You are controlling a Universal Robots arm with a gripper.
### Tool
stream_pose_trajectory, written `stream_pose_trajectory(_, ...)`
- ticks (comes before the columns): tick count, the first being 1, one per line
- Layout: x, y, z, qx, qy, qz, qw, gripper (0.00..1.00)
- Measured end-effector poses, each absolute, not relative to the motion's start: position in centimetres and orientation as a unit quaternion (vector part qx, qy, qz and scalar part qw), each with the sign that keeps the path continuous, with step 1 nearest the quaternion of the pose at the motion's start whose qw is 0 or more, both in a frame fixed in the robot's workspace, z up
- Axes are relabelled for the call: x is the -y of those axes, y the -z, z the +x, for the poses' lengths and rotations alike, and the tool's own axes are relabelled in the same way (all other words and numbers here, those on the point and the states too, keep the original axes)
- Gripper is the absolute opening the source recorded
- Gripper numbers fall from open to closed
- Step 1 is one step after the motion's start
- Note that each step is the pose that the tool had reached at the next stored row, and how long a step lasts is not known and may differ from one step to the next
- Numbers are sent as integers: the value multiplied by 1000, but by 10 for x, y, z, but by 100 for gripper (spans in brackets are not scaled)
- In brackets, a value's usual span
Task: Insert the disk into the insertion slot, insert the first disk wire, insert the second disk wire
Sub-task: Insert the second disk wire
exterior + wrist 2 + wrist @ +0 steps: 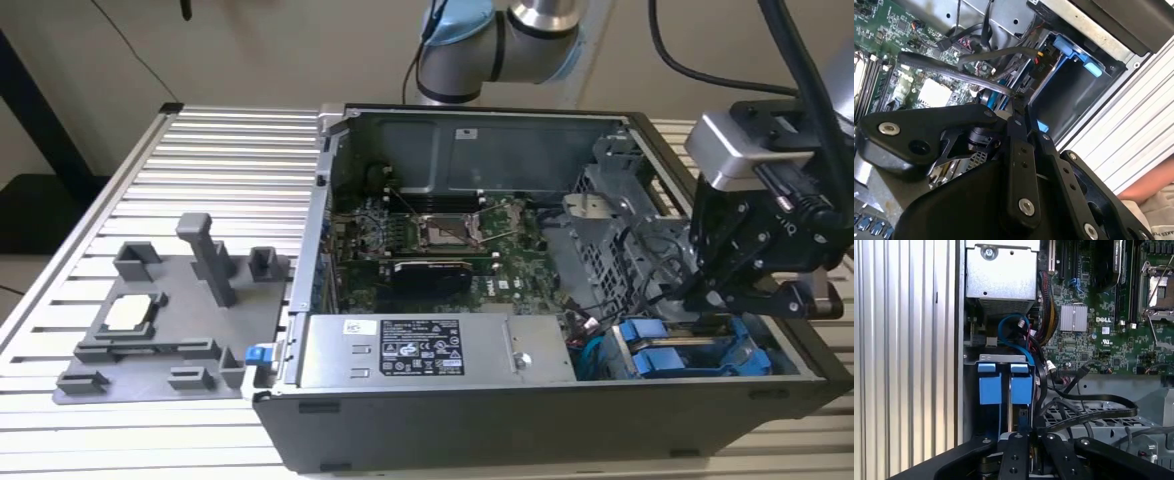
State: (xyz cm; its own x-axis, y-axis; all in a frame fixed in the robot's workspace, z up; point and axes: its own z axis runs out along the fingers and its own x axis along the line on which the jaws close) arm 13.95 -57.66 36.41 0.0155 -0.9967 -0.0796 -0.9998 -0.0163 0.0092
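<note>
Two blue-framed drives stand side by side in the grey drive cage (1004,358), which holds the insertion slot. The disk (1021,385) is seated in the slot in line with my gripper (1021,432), and the other blue-framed drive (990,385) sits beside it. In the exterior view the blue frames (663,357) show at the case's front right corner, under my gripper (699,303). The fingers are close together on the end of a black disk wire (954,70), which runs up to the gripper (1016,102). A second black wire (1094,399) loops nearby.
The open computer case (534,420) lies on a slatted metal table (214,150). Inside are the motherboard (427,235), the power supply (420,350) and a blue cable (1011,322). A grey fixture plate (160,320) sits at the exterior view's left. A person's arm (1149,190) is beside the case.
</note>
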Motion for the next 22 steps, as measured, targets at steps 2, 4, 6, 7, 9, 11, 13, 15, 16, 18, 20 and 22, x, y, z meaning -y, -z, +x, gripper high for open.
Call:
stream_pose_trajectory(2,577,-362,140,-701,-35,-712,28,16)
stream_pose_trajectory(4,578,-359,140,-702,-37,-710,31,16)
stream_pose_trajectory(6,578,-357,141,-704,-41,-708,34,16)
stream_pose_trajectory(7,579,-356,141,-705,-42,-707,35,16)
stream_pose_trajectory(9,580,-355,141,-708,-42,-704,36,16)
stream_pose_trajectory(11,581,-354,143,-709,-42,-703,36,16)
stream_pose_trajectory(13,581,-353,145,-709,-42,-703,36,16)
stream_pose_trajectory(15,581,-352,145,-711,-42,-701,36,16)
stream_pose_trajectory(16,581,-351,145,-712,-42,-700,36,16)
stream_pose_trajectory(18,582,-349,145,-714,-42,-698,36,16)
stream_pose_trajectory(20,582,-347,145,-717,-42,-695,36,16)
stream_pose_trajectory(22,582,-346,145,-719,-42,-693,36,16)
